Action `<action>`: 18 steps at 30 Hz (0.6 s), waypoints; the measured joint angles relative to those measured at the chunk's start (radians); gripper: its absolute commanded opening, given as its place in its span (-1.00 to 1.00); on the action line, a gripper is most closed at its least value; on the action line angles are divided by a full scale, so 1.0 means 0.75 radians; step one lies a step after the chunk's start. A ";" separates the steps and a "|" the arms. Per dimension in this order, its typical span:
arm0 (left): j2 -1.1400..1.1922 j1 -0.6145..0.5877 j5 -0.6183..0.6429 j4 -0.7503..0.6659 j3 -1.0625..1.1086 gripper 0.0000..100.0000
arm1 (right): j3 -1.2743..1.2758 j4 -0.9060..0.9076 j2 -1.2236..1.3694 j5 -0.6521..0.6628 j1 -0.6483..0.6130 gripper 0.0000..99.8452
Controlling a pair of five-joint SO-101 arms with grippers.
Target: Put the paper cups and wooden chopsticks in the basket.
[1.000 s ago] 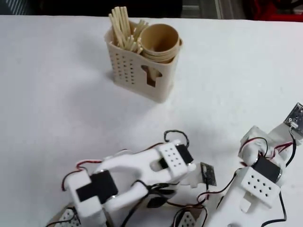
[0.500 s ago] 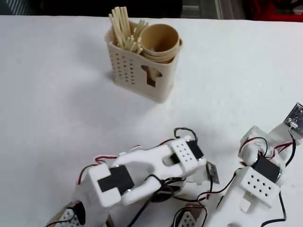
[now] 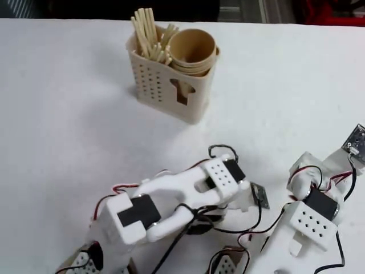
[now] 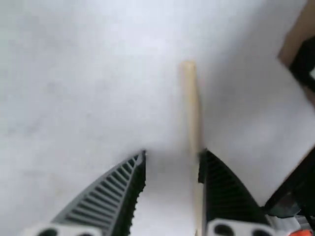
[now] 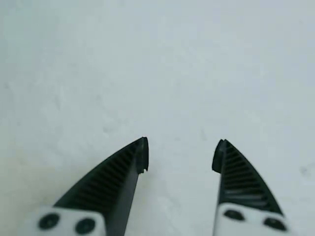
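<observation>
Basket (image 3: 151,83), one, loose chopstick (image 4: 190,101), one

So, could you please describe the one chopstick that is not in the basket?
On the white table, find the left gripper. A single pale wooden chopstick lies flat on the table between its open jaws, nearer one of them. Unlike the other chopsticks, which stand bundled in the basket beside the cups, it lies alone.

Looks like a robotics lab or hobby workshop: a counter (image 3: 63,125) draped in plain white cloth, one white robot arm (image 3: 171,197) beside another (image 3: 311,222), both trailing loose red and black wires (image 3: 219,149).
</observation>
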 measured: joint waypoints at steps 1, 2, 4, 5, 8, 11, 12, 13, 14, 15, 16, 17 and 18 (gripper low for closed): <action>0.000 -0.004 0.029 -0.010 0.000 -0.72 | 0.000 0.000 0.000 0.000 0.000 -0.56; 0.000 -0.006 0.057 -0.023 0.000 -0.73 | 0.000 0.000 0.000 0.000 0.000 -0.56; 0.000 -0.008 0.092 -0.037 0.000 -0.73 | 0.000 0.000 0.000 0.000 0.000 -0.56; 0.000 -0.008 0.098 -0.043 0.000 -0.73 | 0.000 0.000 0.000 0.000 0.000 -0.56; 0.000 -0.008 0.108 -0.043 0.000 -0.74 | 0.000 0.000 0.000 0.000 0.000 -0.56; 0.000 -0.008 0.108 -0.043 0.000 -0.74 | 0.000 0.000 0.000 0.000 0.000 -0.56; 0.004 -0.008 0.108 -0.043 0.000 -0.74 | 0.000 0.000 0.000 0.000 0.000 -0.56; 0.012 -0.008 0.110 -0.043 -0.002 -0.74 | 0.000 0.000 0.000 0.000 0.000 -0.56; 0.027 -0.014 0.115 -0.043 -0.012 -0.74 | 0.000 0.000 0.000 0.000 0.000 -0.56; 0.039 -0.018 0.117 -0.043 -0.020 -0.78 | 0.000 0.000 0.000 0.000 0.000 -0.56; 0.053 -0.020 0.119 -0.043 -0.027 -0.83 | 0.000 0.000 0.000 0.000 0.000 -0.56; 0.072 -0.023 0.119 -0.041 -0.045 -0.91 | 0.000 0.000 0.000 0.000 0.000 -0.56; 0.090 -0.025 0.119 -0.033 -0.061 -0.97 | 0.000 0.000 0.000 0.000 0.000 -0.56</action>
